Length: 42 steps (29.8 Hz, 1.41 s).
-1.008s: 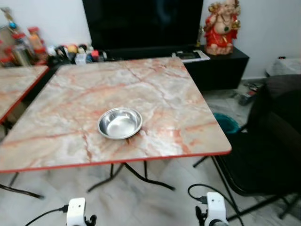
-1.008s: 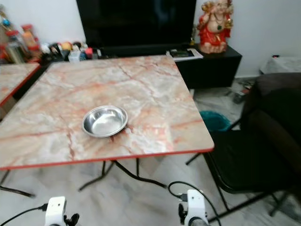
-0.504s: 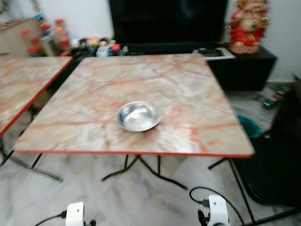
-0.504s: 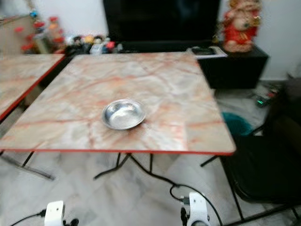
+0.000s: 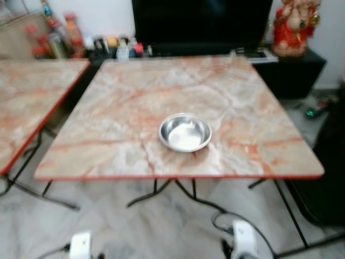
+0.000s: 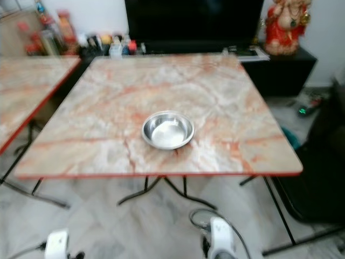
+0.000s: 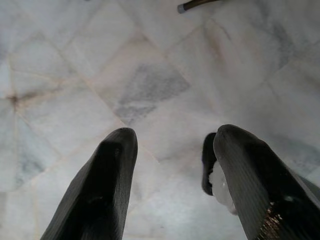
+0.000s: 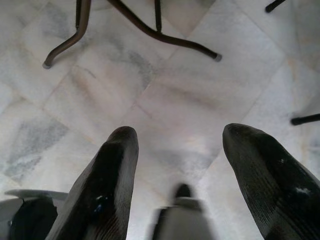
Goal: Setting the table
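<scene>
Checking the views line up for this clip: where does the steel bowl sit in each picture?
Left eye view: steel bowl just right of centre, on the marble table toward its near edge.
Right eye view: the bowl at centre, same spot on the table.
Left wrist view: floor tiles under the left gripper.
Right wrist view: floor and table legs beyond the right gripper.
Shared landmark: red statue.

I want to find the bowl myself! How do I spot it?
Look at the big marble-patterned table with the red edge, in front of the black TV. Near its front edge sits a small round steel bowl, shiny, empty, and the sole thing on that tabletop.
</scene>
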Motion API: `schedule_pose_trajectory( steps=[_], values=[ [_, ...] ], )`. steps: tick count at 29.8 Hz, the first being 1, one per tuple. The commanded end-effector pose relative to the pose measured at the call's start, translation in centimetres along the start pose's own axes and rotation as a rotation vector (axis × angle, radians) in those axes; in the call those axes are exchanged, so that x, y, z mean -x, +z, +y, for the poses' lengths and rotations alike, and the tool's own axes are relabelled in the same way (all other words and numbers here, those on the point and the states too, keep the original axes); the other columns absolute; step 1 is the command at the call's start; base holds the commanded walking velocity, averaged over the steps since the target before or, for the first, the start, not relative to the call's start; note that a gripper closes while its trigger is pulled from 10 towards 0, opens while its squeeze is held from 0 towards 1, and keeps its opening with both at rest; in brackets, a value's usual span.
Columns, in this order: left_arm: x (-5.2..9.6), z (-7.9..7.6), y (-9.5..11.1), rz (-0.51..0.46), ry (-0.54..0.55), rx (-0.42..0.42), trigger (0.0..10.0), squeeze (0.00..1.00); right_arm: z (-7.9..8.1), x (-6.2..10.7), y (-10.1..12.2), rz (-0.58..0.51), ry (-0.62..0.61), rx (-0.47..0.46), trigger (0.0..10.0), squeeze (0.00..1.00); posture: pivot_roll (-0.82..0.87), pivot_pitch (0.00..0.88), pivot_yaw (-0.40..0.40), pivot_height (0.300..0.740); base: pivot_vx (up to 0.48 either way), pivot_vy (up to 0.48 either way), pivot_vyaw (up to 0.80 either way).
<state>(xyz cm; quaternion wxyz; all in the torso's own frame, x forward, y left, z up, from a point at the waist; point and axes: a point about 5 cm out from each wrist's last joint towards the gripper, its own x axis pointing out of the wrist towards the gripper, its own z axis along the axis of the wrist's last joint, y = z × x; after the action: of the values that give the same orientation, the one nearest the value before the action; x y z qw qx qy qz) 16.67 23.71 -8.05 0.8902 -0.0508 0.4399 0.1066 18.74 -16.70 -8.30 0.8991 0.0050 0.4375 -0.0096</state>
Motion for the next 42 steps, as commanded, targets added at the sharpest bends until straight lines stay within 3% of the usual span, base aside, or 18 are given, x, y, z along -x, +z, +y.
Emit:
schedule_pose_trajectory(
  steps=[1,27,42],
  values=[
    [0.08,0.03,-0.49,0.017,0.003,0.009,10.0,0.0,-0.8,0.12,-0.27,0.004,-0.02,0.0,10.0,0.0,0.03,0.0,0.049,0.74,0.0,0.379,0.0],
    [0.11,0.64,-0.23,0.012,0.018,0.009,10.0,0.0,0.09,-0.1,0.5,-0.015,0.005,0.01,10.0,0.0,0.04,0.0,0.055,0.74,0.0,0.382,0.0],
    [0.03,0.52,0.03,0.007,0.021,0.016,10.0,0.0,-0.66,0.09,-0.14,-0.003,-0.023,-0.018,10.0,0.0,0.04,0.0,0.047,0.74,0.0,0.384,0.0]
  ],
)
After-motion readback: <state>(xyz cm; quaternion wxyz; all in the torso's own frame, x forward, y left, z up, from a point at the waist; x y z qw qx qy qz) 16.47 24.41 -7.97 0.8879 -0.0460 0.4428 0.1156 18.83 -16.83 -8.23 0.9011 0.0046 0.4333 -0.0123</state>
